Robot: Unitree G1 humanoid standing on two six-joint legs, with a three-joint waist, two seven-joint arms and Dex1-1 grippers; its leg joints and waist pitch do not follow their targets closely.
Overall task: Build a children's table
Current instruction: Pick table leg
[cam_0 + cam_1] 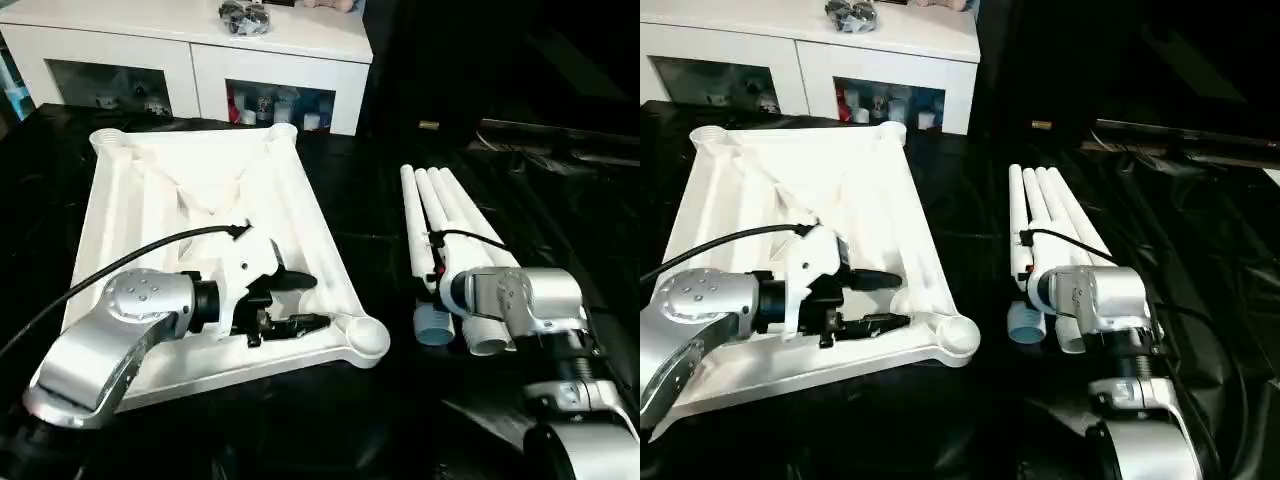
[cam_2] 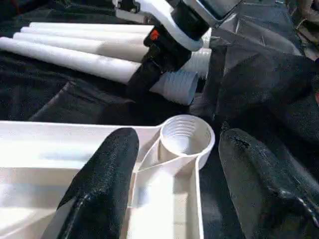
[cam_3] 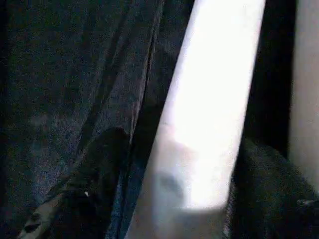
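The table top lay upside down on the black cloth, with its ribbed underside facing up and a round socket at each corner. It serves here as the landmark. The left gripper hovered over the near right part of the table top, just beside the near right socket. Its two black fingers stood wide apart and held nothing; in the left wrist view, the threaded socket showed between them, a little further ahead.

The four white legs lay side by side on the cloth to the right of the table top, apart from it, with their thick threaded ends toward the robot. The right gripper was down on the near ends of these legs. In the right wrist view one leg lay between its two fingers, one on each side, but I could not tell if they really pressed on it.

Beyond the far edge of the table top stood a white cabinet with glass-fronted compartments.
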